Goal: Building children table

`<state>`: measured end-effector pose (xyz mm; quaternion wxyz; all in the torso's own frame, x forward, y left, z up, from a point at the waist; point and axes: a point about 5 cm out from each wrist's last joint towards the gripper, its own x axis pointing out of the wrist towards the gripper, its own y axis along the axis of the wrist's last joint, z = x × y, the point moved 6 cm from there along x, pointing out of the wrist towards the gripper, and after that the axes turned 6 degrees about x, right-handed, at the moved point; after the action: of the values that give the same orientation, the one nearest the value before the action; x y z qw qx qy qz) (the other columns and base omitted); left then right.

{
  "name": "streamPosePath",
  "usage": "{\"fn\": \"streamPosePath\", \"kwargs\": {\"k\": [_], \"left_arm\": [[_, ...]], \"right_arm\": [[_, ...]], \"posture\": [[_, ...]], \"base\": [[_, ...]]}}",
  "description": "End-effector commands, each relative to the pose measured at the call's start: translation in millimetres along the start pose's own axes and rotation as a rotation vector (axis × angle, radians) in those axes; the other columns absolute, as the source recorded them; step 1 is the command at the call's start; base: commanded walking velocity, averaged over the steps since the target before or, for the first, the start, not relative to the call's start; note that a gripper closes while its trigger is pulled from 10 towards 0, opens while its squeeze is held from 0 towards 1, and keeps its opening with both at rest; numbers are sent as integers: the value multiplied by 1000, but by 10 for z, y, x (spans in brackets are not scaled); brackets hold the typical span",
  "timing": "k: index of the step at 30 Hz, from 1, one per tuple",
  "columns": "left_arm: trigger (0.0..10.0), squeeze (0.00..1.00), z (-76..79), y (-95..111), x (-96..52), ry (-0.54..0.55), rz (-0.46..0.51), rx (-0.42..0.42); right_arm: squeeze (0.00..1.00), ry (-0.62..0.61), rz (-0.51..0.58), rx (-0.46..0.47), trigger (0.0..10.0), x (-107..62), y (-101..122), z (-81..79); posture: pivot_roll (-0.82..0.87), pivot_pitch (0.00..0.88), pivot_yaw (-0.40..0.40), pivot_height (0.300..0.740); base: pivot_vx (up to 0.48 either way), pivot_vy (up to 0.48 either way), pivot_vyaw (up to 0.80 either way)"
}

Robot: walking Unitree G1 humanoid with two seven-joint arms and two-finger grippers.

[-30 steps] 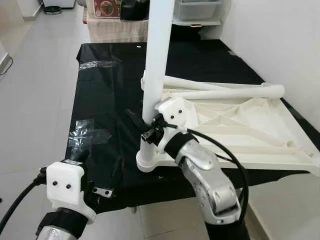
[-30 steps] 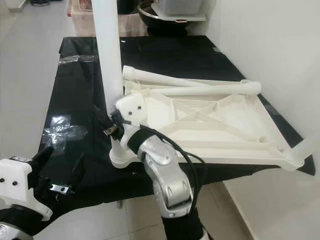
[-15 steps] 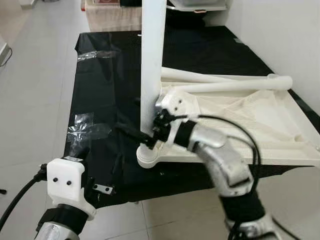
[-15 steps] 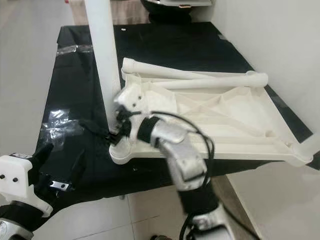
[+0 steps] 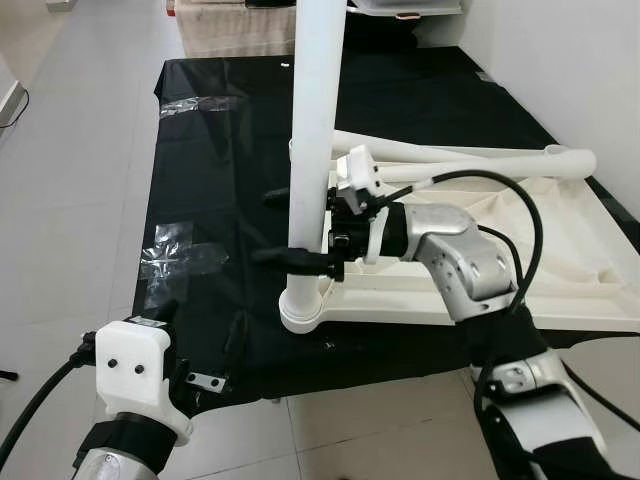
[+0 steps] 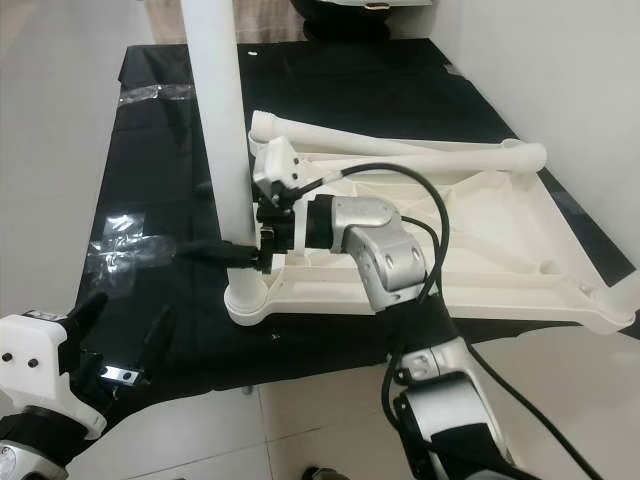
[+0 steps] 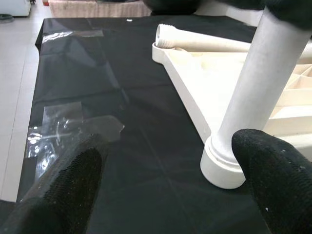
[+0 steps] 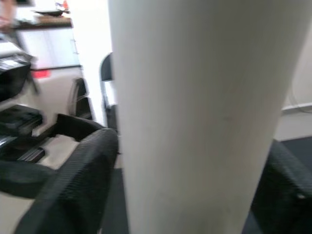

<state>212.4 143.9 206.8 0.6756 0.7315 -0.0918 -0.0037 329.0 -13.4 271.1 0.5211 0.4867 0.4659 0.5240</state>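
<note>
A white children's table top lies upside down on a table with a black cover. One white leg stands upright in the near corner socket. My right gripper reaches in from the right and is shut on this leg above the socket; in the right wrist view its fingers flank the leg closely. Two loose legs lie along the top's far edge. My left gripper hovers open at the cover's near left edge, with the socket ahead of it.
Clear tape patches are stuck to the black cover on the left. A white wall runs close along the right side. Tiled floor lies open to the left. Furniture stands beyond the far end.
My right arm has swung round to the right and its gripper has turned, staying at about the same height on the leg. The left gripper has stayed put.
</note>
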Motion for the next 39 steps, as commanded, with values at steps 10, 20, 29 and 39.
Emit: {"fn": "streamPosePath", "kwargs": {"k": [10,20,29,39], "left_arm": [[10000,0,39,-20,-25,-13,-19,-9],[10000,0,40,-16,-12,-17,-17,-10],[10000,0,34,-19,15,-15,-11,-8],[10000,0,9,-9,24,-9,-9,1]], "right_arm": [[0,97,-21,39,0,-105,-101,-81],[0,-828,-51,116,0,22,-805,242],[0,-804,-4,61,0,198,-647,94],[1000,-496,121,49,10000,410,-285,-123]], "posture": [[125,206,-77,740],[101,206,-85,740],[98,182,-79,740],[119,180,-69,740]], "base": [[0,0,0],[0,0,0],[0,0,0],[0,0,0]]}}
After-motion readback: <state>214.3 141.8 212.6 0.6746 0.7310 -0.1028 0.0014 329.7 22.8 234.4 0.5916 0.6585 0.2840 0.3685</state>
